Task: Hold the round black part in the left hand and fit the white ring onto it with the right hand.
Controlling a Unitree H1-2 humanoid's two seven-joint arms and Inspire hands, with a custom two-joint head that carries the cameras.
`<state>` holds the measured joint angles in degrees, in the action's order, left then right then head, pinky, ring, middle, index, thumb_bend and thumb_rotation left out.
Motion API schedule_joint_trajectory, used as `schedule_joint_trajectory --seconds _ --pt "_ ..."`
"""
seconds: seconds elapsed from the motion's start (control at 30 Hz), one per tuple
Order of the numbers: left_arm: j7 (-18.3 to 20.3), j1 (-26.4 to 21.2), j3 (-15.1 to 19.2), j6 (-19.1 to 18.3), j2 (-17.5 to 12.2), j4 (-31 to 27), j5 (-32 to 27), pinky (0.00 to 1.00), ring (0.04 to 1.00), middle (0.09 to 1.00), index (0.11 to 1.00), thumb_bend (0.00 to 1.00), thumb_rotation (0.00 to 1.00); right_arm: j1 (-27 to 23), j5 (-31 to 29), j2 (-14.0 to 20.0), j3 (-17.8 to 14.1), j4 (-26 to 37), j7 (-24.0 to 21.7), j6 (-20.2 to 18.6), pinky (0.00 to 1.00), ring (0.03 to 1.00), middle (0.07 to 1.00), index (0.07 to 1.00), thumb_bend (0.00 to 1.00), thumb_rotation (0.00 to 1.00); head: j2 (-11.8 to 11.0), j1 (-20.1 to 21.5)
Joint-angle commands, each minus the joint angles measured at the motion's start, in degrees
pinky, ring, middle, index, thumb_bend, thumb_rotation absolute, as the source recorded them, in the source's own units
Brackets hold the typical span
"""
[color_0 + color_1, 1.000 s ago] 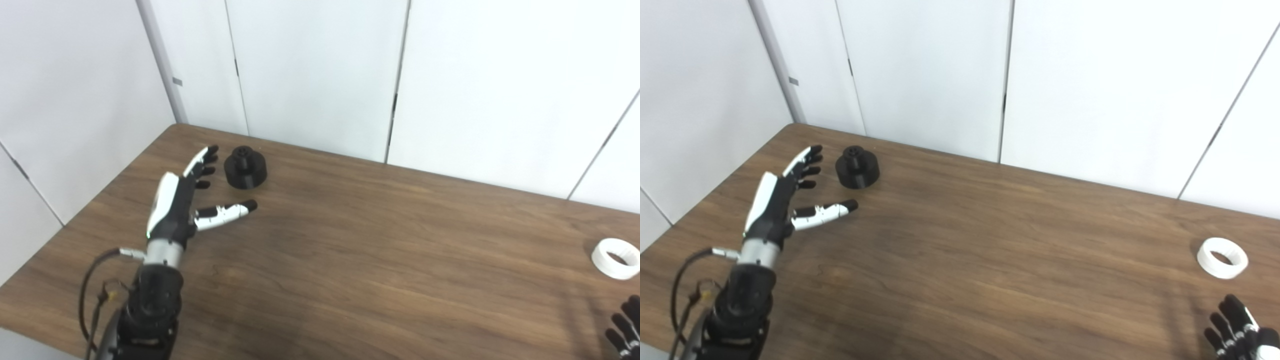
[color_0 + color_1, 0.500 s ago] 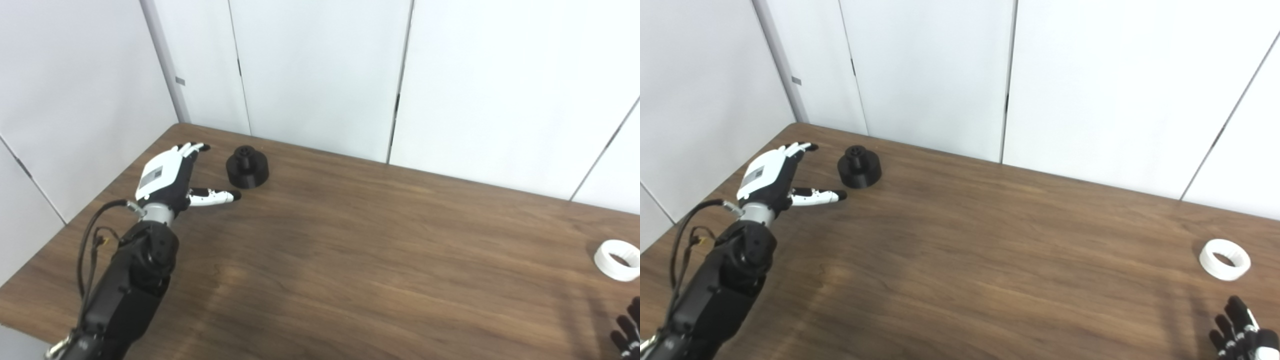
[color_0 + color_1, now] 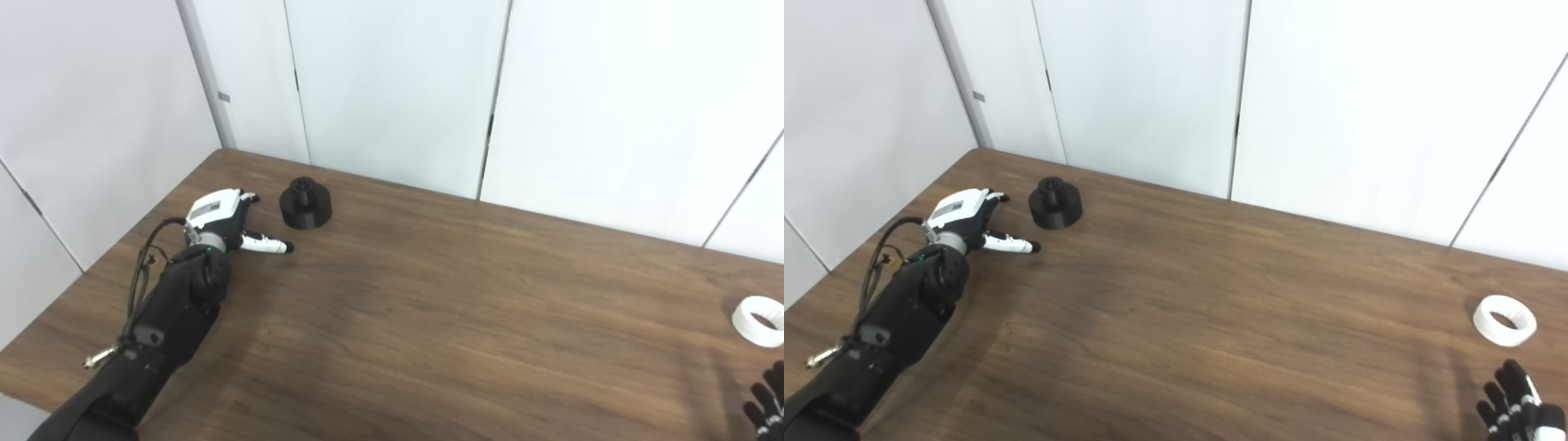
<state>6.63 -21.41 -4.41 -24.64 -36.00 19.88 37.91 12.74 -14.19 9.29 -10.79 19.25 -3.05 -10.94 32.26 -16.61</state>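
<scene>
The round black part (image 3: 305,203) stands upright on the brown table (image 3: 429,318) near its far left corner, a small knob on top. Just left of it, low over the table, my left hand (image 3: 228,219) is open, thumb stretched toward the part's front, not touching it. The white ring (image 3: 1504,320) lies flat near the right edge of the table. Below the ring, only the fingertips of my right hand (image 3: 1516,407) show at the bottom right corner; they are spread apart and hold nothing.
White wall panels (image 3: 392,92) rise right behind the table's far edge and along its left side. A cable (image 3: 144,269) loops beside my left forearm. Nothing else lies on the wood.
My left hand has reached forward and dropped lower, ending close beside the black part. The right hand has stayed at the bottom corner. The camera shifted slightly.
</scene>
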Motion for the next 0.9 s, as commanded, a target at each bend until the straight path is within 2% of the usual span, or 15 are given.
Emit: schedule_joint_trajectory --seconds 0.0,0.3,0.4,0.67,0.87 --pt "-2.31 -3.98 0.56 1.27 -1.5 0.81 -0.22 1.0 1.0 1.0 0.912 1.0 0.49 -1.01 0.37 -0.75 0.02 2.12 0.5 1.02 0.95 0.957 0.965 0.943 0.67 1.0 0.08 0.07" --pt "-5.57 -8.04 -0.98 4.48 -0.57 8.82 -1.13 1.0 1.0 1.0 0.889 1.0 0.5 -0.62 0.29 -0.91 0.95 3.23 1.25 0.73 0.94 0.943 0.948 0.944 0.64 1.0 0.16 0.59" --pt "-6.59 -9.45 -1.3 5.15 -0.01 10.61 -1.89 1.0 1.0 1.0 0.881 1.0 0.51 -0.46 0.55 -0.95 1.15 3.6 1.49 0.45 0.95 0.95 0.952 0.948 0.66 1.0 0.2 0.71" --pt "-7.66 -12.34 -2.64 5.08 1.78 12.66 -2.26 1.0 1.0 1.0 0.867 1.0 0.5 -0.13 1.14 -1.17 1.59 4.76 1.86 -0.08 0.99 0.973 0.969 0.966 0.66 1.0 0.54 1.02" --pt "-8.14 -13.15 -3.5 7.32 2.51 13.61 -2.88 1.0 1.0 0.99 0.859 1.0 0.51 -0.08 1.19 -1.41 1.84 5.78 2.2 -1.11 1.0 0.985 0.979 0.976 0.66 1.0 0.6 1.16"
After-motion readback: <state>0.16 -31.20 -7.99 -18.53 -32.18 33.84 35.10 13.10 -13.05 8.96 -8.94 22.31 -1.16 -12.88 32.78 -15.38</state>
